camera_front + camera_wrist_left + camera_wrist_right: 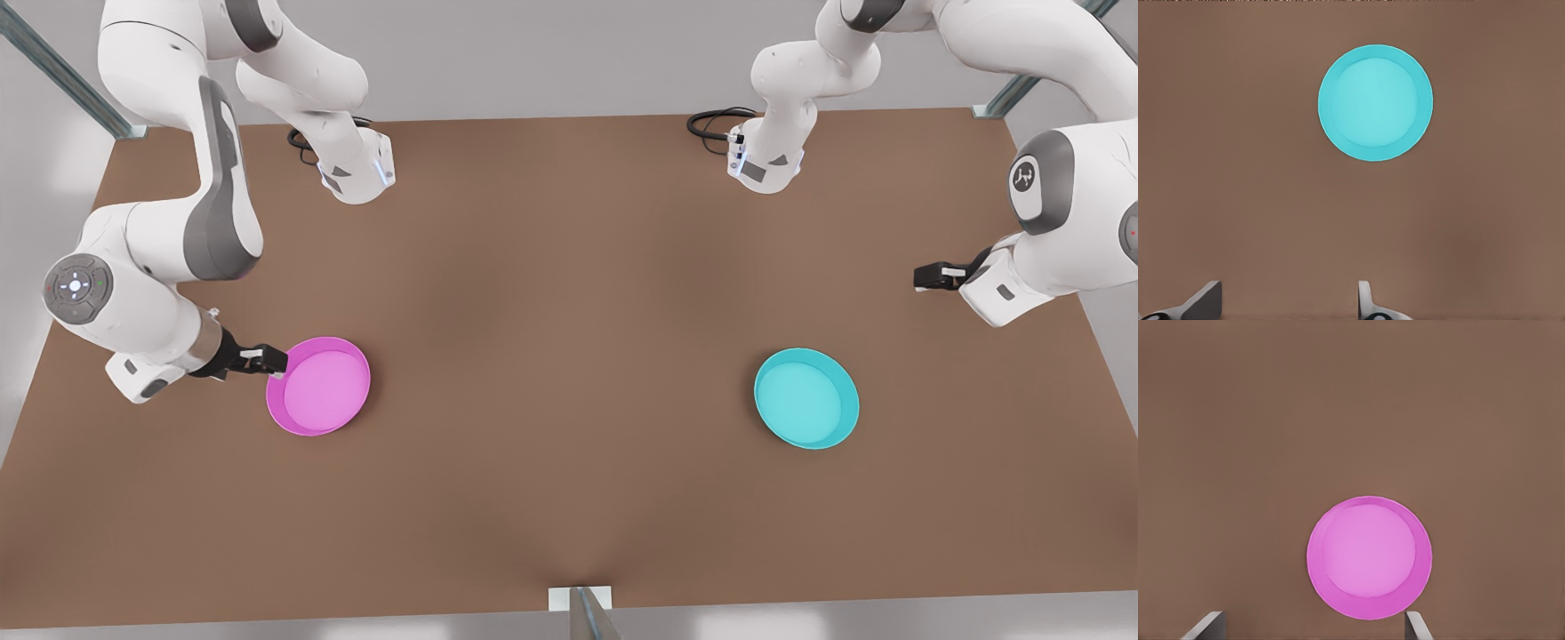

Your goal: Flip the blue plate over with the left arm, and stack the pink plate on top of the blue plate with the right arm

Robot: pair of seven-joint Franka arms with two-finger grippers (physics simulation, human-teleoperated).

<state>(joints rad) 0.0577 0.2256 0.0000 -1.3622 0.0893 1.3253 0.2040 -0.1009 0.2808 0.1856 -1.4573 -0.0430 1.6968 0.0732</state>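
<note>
Plates sit well apart on a brown table (569, 498), both rim up. Nearest the camera in the front view, the pink plate (318, 386) lies toward the front view's left and the blue plate (806, 397) toward its right. The right gripper (274, 360) hovers at the pink plate's edge, fingers (1208, 625) spread wide, holding nothing. Farther back on the front view's right, the left gripper (925, 277) hangs above bare table, away from the blue plate, fingers (1205, 300) also parted and empty. At the far edge stand the two arm bases with black cables (716, 120).
</note>
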